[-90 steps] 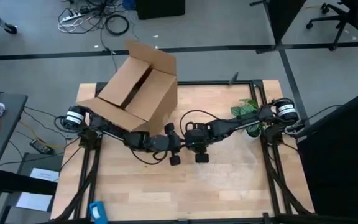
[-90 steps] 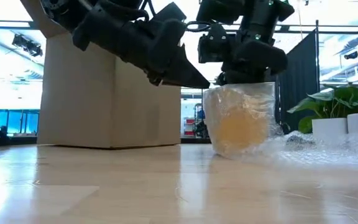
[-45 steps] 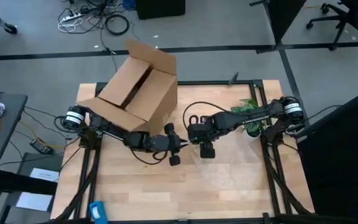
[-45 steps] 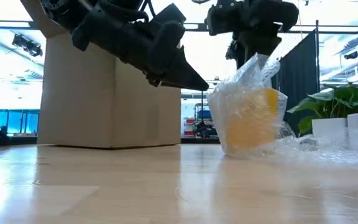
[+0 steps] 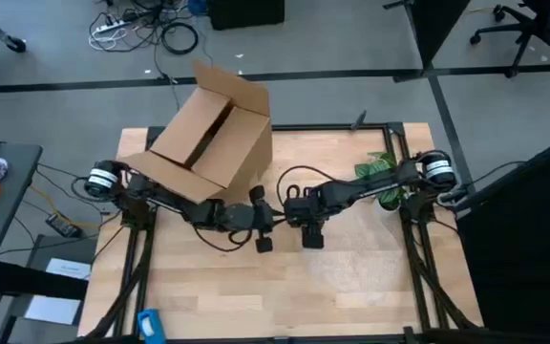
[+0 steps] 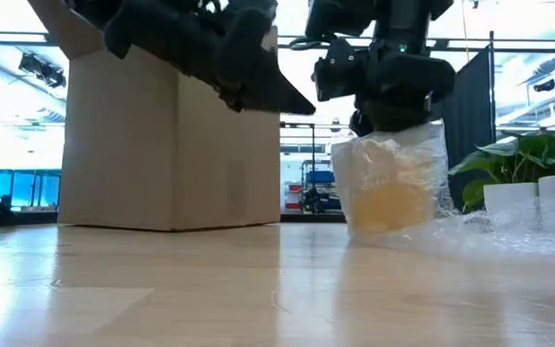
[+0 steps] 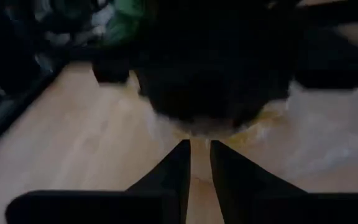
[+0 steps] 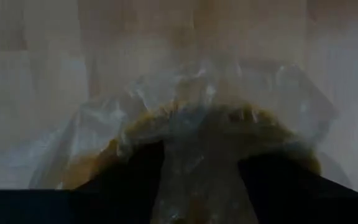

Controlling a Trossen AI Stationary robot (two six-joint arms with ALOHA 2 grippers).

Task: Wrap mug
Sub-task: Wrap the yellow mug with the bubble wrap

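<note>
The yellow-orange mug (image 6: 388, 202) stands upright on the table, wrapped in the crinkly clear plastic sheet (image 6: 422, 154). In the right wrist view its rim (image 8: 272, 124) shows through the plastic. My right gripper (image 6: 393, 120) sits straight above the mug and hides it in the high view (image 5: 311, 227); it is partly open, with bunched plastic between its fingers. My left gripper (image 6: 292, 96) hangs in the air beside the mug toward the table's left, fingers nearly together and touching nothing (image 7: 199, 163). The rest of the sheet (image 6: 514, 233) trails over the table to the right. My right gripper comes from above, pointing down, and has a bunch of the plastic sheet (image 8: 197, 171) between its two fingers, right over the mug's mouth. Several crumpled layers are gathered there. The mug stands upright on its base on the table below the fingers.
A large open cardboard box (image 5: 213, 134) stands at the far left of the table. A green plant (image 5: 380, 170) in white pots (image 6: 538, 198) is at the far right. A blue object (image 5: 149, 325) lies at the near left edge.
My right gripper first rose and drew the plastic up, which tipped the mug. It then came back down onto the mug's mouth with the plastic, and the mug stands upright again, slightly farther toward the table's right. My left gripper has risen a little.
</note>
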